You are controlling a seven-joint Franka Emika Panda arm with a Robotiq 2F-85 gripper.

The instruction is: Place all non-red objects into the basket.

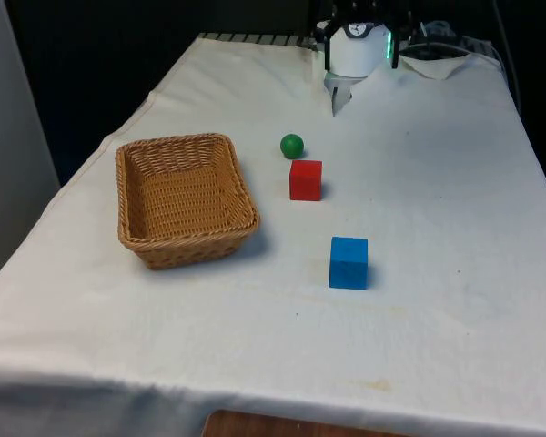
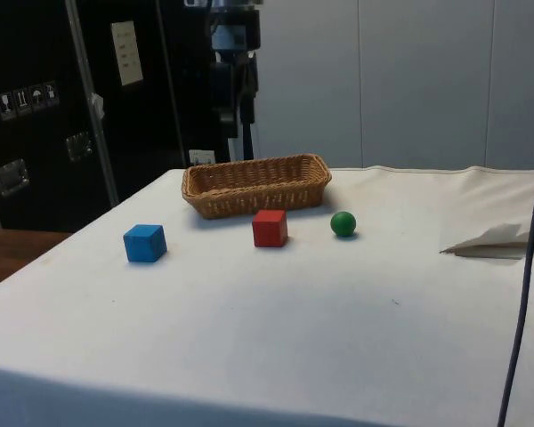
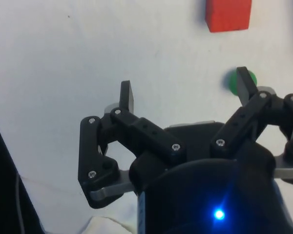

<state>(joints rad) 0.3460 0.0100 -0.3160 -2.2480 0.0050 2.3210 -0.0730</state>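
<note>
Green ball (image 1: 292, 145) beside red cube (image 1: 305, 179).

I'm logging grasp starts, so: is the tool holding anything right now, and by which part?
Nothing is held. The tool is open above the white cloth, with bare cloth between its fingers; the green ball sits on the table, not gripped.

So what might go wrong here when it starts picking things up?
The green ball lies close beside the red block, so the open gripper may nudge the red one as it comes down. The ball is round and could roll away if a finger clips it. The blue block sits apart from the basket, so a weak hold might drop it on the way there.
</note>
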